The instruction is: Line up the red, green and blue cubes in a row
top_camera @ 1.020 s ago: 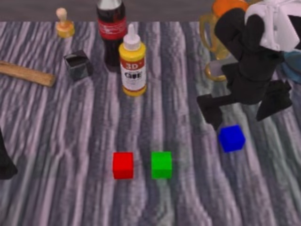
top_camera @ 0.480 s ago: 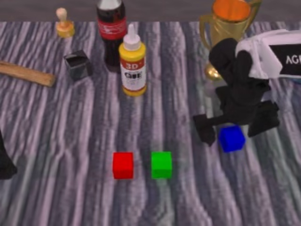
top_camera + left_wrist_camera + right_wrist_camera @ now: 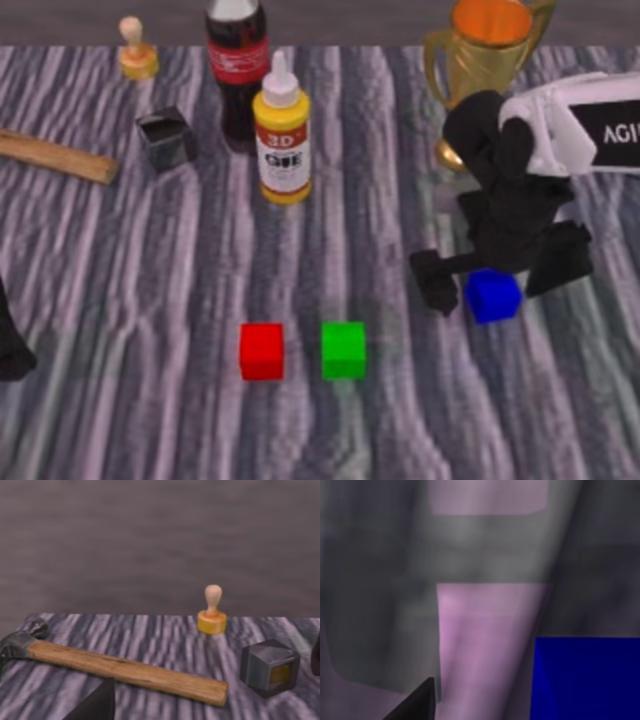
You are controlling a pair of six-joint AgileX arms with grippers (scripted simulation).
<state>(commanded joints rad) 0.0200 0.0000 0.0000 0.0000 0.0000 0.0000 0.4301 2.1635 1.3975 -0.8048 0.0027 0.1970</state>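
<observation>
A purple-grey streaked table point(image 3: 150, 400) carries all items. A cola bottle point(image 3: 236, 70) with a red label stands upright at the far edge. A yellow glue bottle point(image 3: 282, 135) with a white nozzle stands upright just in front of it, slightly to the right. A glossy black cube-shaped box point(image 3: 166, 139) sits to the left of the cola bottle. A small wooden-knobbed stamp point(image 3: 137, 50) on a yellow base stands in the far-left corner area. A wooden-handled hammer point(image 3: 115, 667) lies flat at the left edge, near the box. A gold trophy cup point(image 3: 488, 40) stands upright at the far right.
</observation>
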